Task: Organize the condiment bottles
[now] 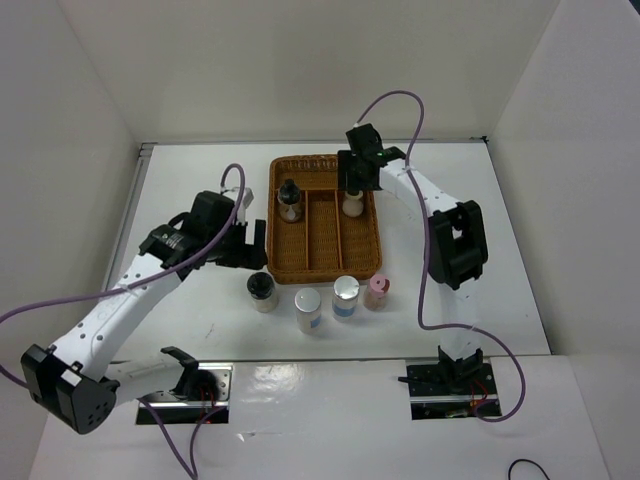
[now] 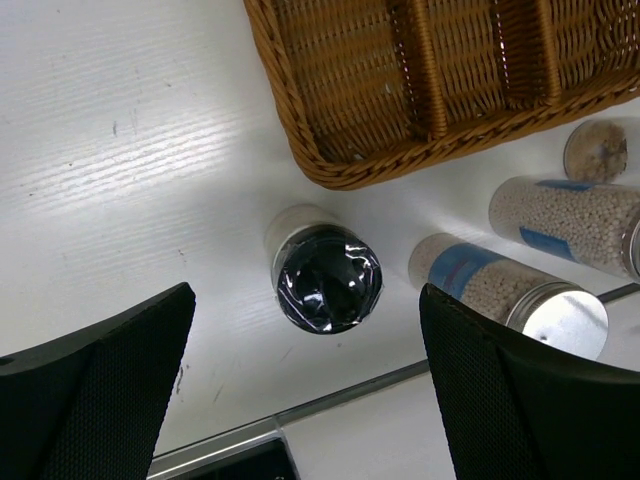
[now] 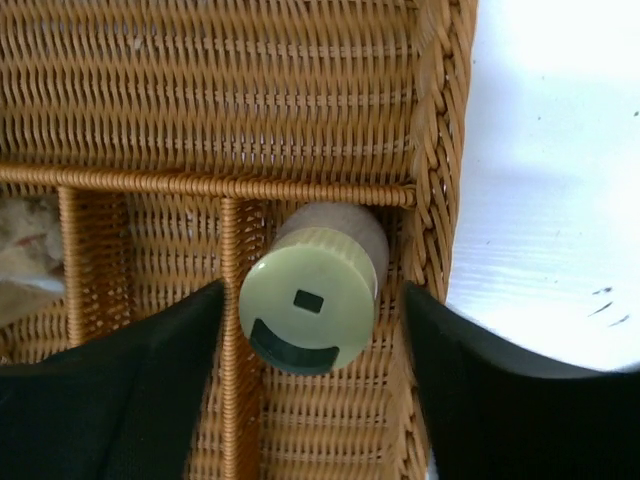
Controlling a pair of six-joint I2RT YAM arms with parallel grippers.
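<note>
Right jaws, parted, flank the green-lidded jar (image 3: 312, 300) in the tray (image 3: 200, 100).

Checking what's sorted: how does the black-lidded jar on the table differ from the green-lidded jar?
The black-lidded jar stands on the table, outside the tray; the green-lidded jar stands in its rightmost compartment. The black-lidded jar's lid is glossy and plain; the green-lidded jar's is matt with openings. Both stand upright.

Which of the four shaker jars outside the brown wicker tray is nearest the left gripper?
The black-lidded cylindrical shaker jar, leftmost in the row; the open left gripper hangs right by it.
</note>
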